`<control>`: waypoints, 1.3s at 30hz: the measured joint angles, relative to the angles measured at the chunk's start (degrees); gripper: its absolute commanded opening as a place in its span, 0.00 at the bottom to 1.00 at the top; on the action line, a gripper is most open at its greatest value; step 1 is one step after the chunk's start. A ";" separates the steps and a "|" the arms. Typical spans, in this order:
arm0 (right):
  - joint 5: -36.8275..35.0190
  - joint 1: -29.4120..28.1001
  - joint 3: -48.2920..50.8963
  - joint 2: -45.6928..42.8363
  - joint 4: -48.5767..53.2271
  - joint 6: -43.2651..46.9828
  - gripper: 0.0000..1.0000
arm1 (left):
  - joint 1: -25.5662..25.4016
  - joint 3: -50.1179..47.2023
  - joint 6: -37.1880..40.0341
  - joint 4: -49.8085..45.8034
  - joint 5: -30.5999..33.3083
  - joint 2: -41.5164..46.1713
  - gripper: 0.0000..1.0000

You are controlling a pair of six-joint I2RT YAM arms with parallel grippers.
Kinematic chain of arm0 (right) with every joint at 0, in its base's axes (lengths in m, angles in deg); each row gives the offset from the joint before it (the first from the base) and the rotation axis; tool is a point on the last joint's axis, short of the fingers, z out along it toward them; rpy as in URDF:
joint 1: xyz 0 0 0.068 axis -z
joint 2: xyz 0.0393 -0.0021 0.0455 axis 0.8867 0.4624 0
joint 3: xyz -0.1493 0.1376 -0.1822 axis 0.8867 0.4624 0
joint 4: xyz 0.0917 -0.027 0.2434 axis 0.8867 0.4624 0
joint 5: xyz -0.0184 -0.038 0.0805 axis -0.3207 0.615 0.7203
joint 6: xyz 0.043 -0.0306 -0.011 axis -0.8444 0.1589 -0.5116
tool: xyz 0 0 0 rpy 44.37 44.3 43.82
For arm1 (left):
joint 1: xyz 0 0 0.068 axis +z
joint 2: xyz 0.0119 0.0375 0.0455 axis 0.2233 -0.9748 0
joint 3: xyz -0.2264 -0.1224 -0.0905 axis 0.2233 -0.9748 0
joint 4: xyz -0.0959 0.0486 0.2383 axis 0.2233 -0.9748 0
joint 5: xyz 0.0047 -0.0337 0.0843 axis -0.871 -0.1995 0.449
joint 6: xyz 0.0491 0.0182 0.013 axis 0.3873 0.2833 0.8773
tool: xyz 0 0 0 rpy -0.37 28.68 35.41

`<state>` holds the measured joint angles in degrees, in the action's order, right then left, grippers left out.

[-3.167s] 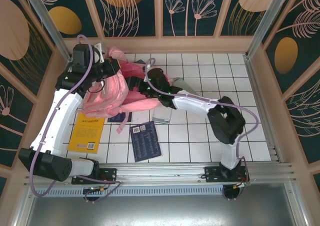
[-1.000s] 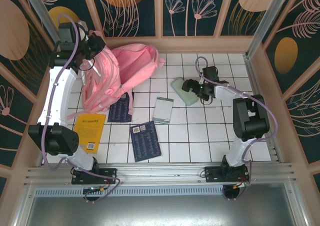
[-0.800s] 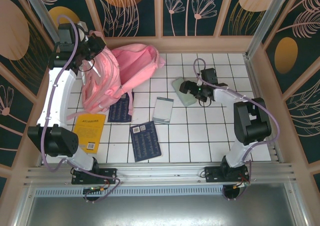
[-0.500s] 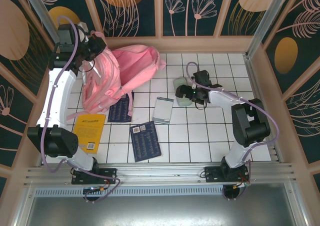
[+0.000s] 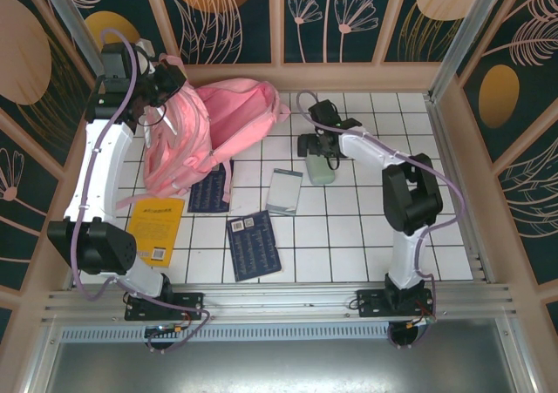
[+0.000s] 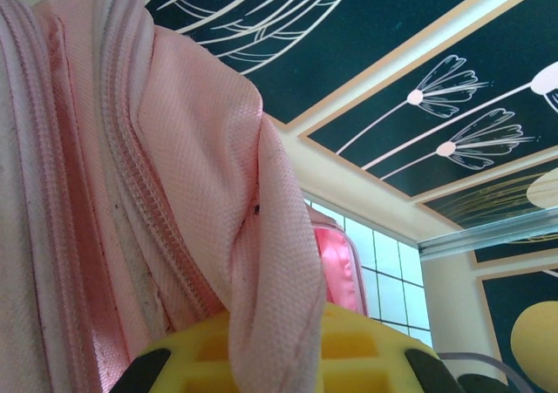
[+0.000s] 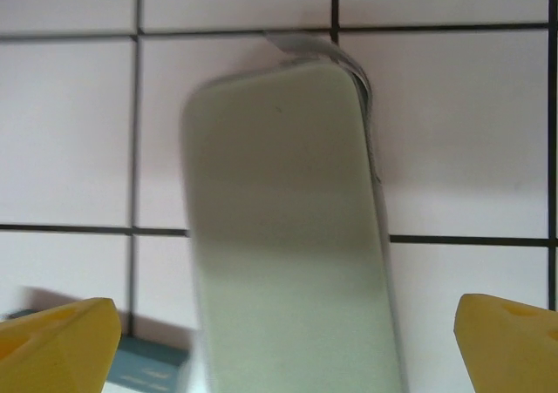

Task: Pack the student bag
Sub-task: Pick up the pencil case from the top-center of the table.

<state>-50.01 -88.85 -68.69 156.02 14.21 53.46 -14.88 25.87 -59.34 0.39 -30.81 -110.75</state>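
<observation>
The bag (image 5: 209, 127) slumps in the far-left corner of the table (image 5: 366, 236), its top fabric pinched in my clenched left tool (image 5: 163, 84). My right tool (image 5: 316, 142) hangs off to its right, near the middle of the far edge. That tool is spread wide, its fingers straddling a pale green case (image 7: 288, 236) without touching it. Books (image 5: 253, 243) lie toward the near-left corner, and the tiles along the right edge are bare.
</observation>
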 measured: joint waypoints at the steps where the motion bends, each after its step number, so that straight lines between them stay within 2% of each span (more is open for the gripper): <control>1: -0.13 0.13 -0.07 0.61 0.85 0.81 0.99 | 0.00 -0.04 0.00 0.02 -0.20 0.04 0.00; 13: 4.39 0.57 -0.94 2.67 3.72 4.66 0.99 | 0.00 -0.15 -0.24 0.13 -1.16 0.07 0.00; 23: 4.02 0.57 -2.10 7.10 3.52 4.44 0.97 | 0.07 -0.26 -1.05 0.17 -2.34 0.07 0.00; 26: 4.02 0.50 -2.10 7.69 3.43 4.31 0.92 | 0.07 -0.37 -1.31 0.33 -2.67 0.07 0.00; 30: 3.78 0.39 -2.05 7.69 2.36 3.91 0.79 | 0.07 -0.83 -1.51 1.33 -3.13 0.07 0.00; 34: 3.02 0.35 -0.28 6.40 0.44 3.08 0.71 | 0.07 -1.51 -1.51 1.95 -3.74 0.11 0.00; 39: 3.87 0.76 4.44 0.96 -1.55 1.51 0.67 | 0.07 -1.90 -1.51 2.40 -4.26 0.13 0.00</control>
<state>-46.14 -88.09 -64.26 156.99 12.66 54.97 -14.81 23.97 -60.85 2.79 -35.08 -110.62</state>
